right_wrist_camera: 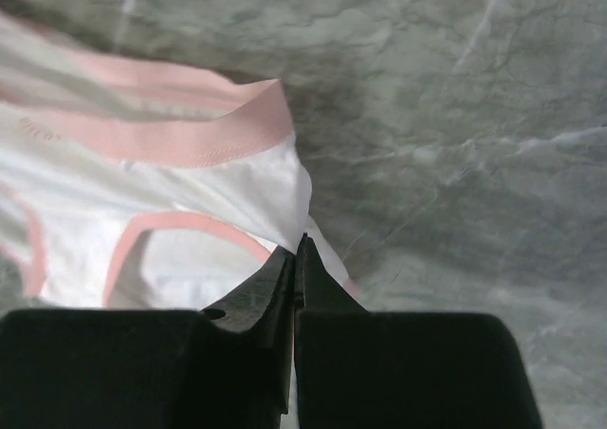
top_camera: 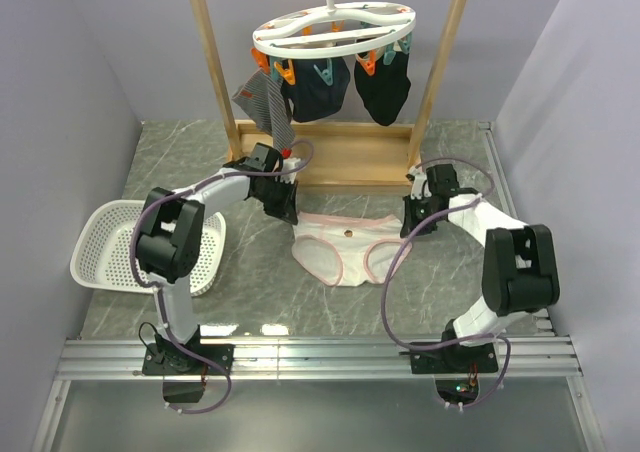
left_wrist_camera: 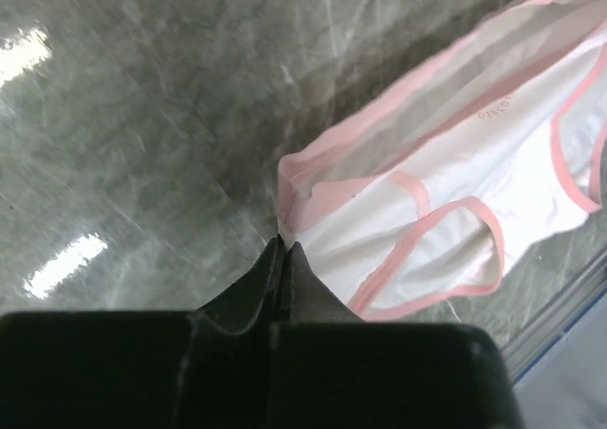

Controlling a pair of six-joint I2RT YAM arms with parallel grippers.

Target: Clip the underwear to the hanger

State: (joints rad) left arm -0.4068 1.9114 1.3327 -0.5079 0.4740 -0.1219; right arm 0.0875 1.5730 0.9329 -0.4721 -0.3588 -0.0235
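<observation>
The underwear (top_camera: 345, 247), white with pink trim, lies flat on the grey marble table between the two arms. My left gripper (top_camera: 292, 212) sits at its left waistband corner. In the left wrist view its jaws (left_wrist_camera: 285, 243) are shut, pinching the corner of the underwear (left_wrist_camera: 455, 163). My right gripper (top_camera: 408, 222) is at the garment's right side. In the right wrist view its jaws (right_wrist_camera: 302, 242) are shut on bunched white fabric of the underwear (right_wrist_camera: 190, 192) just below the waistband. The white oval hanger (top_camera: 333, 29) hangs at the back, above the table, with orange and teal clips.
A wooden frame rack (top_camera: 215, 62) holds the hanger behind the arms. Two dark garments (top_camera: 320, 92) and a grey striped cloth (top_camera: 265, 102) hang from the clips. A white mesh basket (top_camera: 90, 242) stands at the left. A metal rail (top_camera: 320, 357) runs along the near edge.
</observation>
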